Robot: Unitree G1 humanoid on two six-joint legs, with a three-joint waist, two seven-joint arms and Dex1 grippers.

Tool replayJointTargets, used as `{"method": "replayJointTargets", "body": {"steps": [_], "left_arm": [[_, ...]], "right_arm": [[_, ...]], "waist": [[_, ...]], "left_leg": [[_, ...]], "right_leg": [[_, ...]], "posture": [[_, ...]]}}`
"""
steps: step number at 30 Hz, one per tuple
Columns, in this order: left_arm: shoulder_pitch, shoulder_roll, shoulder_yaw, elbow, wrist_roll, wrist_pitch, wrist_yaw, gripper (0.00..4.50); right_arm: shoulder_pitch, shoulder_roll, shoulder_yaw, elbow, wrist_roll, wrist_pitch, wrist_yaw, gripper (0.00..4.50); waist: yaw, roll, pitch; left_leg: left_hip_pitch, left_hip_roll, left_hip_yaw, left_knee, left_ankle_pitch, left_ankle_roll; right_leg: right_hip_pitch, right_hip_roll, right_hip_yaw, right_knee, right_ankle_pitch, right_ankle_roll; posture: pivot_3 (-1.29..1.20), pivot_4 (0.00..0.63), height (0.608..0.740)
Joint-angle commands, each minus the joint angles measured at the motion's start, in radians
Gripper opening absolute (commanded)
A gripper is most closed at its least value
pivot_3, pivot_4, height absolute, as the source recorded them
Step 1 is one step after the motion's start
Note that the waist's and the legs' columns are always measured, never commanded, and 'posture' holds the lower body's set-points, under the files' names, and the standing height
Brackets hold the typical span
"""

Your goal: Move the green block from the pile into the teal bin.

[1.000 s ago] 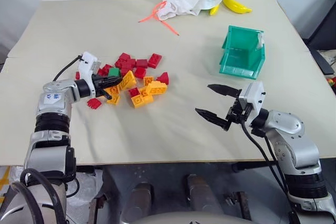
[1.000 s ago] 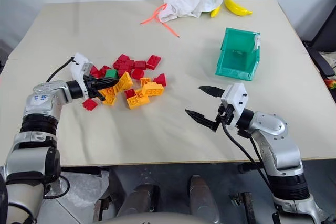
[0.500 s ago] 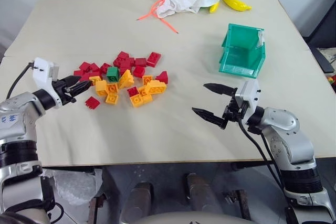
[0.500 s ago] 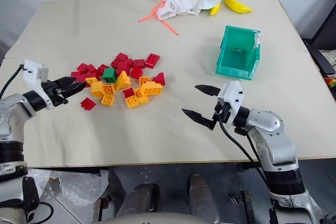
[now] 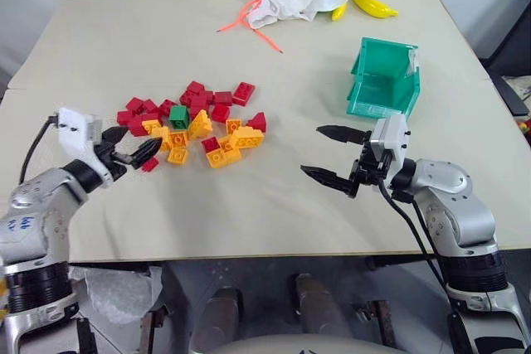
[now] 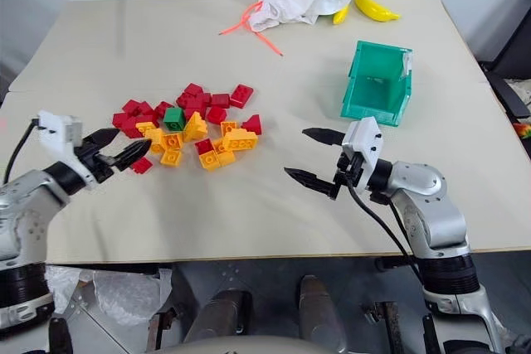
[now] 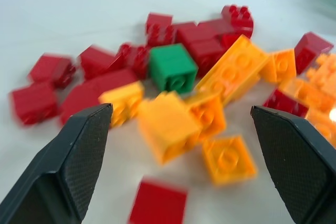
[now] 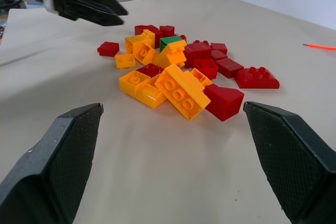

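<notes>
Bright, even light covers the worktop (image 5: 274,205), with soft, faint shadows under the pile (image 5: 192,124). In the left wrist view the bricks smear with blur, worst toward nine o'clock.

green block (image 5: 179,117) in pile (image 5: 192,124) — hands empty

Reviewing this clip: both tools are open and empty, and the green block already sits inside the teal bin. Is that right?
Not quite. The left tool and right tool are open and empty, but the green block is not in the teal bin. It still lies in the pile among the red and orange-yellow bricks, as the left eye view shows.
</notes>
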Motion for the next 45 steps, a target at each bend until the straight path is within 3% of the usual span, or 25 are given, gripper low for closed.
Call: {"method": "replayJointTargets", "body": {"steps": [1,4,12,28,32,39,45], "left_arm": [[-0.056,-0.082,-0.051,-0.05,0.056,-0.038,0.137,4.46],[-0.096,-0.189,-0.082,-0.059,0.09,-0.02,0.264,4.46],[-0.21,-0.265,-0.159,0.028,0.175,0.192,0.443,4.46],[-0.4,-0.204,-0.16,0.314,0.222,0.285,0.467,4.46],[-0.434,-0.193,-0.165,0.346,0.227,0.293,0.453,3.61],[-0.437,-0.135,-0.153,0.273,0.209,0.323,0.39,1.49],[-0.379,-0.017,-0.143,0.118,0.143,0.23,0.189,1.44]], "right_arm": [[-0.009,-0.023,-0.036,-0.054,0.055,0.025,0.018,4.5],[-0.012,-0.041,-0.049,-0.066,0.071,0.042,0.023,4.5],[-0.008,-0.06,-0.056,-0.066,0.066,0.041,0.027,4.5],[0.005,-0.066,-0.06,-0.074,0.053,0.041,0.018,4.5],[0.009,-0.064,-0.058,-0.078,0.049,0.04,0.011,4.5],[0.014,-0.068,-0.067,-0.088,0.048,0.043,-0.008,4.5],[0.032,-0.088,-0.095,-0.096,0.052,0.042,-0.025,4.5]], "waist": [[0.0,0.0,0.0],[0.001,-0.001,0.0],[-0.002,-0.001,-0.001],[0.0,-0.002,-0.001],[0.0,-0.002,-0.001],[-0.001,-0.002,-0.001],[-0.002,-0.002,-0.001]], "left_leg": [[0.0,0.0,0.0,0.0,0.0,0.0],[-0.001,-0.001,0.0,0.0,0.0,0.0],[0.0,-0.001,0.001,0.0,0.001,0.0],[0.001,-0.004,0.001,0.001,0.002,0.0],[0.0,-0.004,0.001,0.001,0.003,0.0],[0.0,-0.005,0.001,0.001,0.003,0.0],[0.0,-0.004,0.0,0.0,0.003,0.0]], "right_leg": [[0.0,0.0,0.0,0.0,0.0,0.0],[0.0,0.0,0.0,-0.001,0.0,0.001],[0.0,0.001,0.001,0.0,0.0,0.001],[0.0,-0.002,0.001,0.001,0.001,0.001],[0.0,-0.002,0.001,0.001,0.001,0.002],[0.0,-0.003,0.001,0.001,0.001,0.002],[0.0,-0.003,0.001,0.0,0.001,0.002]], "posture": [[0.0,0.15,0.74],[0.0,0.15,0.74],[0.0,0.15,0.74],[0.0,0.15,0.74],[0.0,0.15,0.74],[0.0,0.15,0.74],[0.0,0.15,0.74]]}}
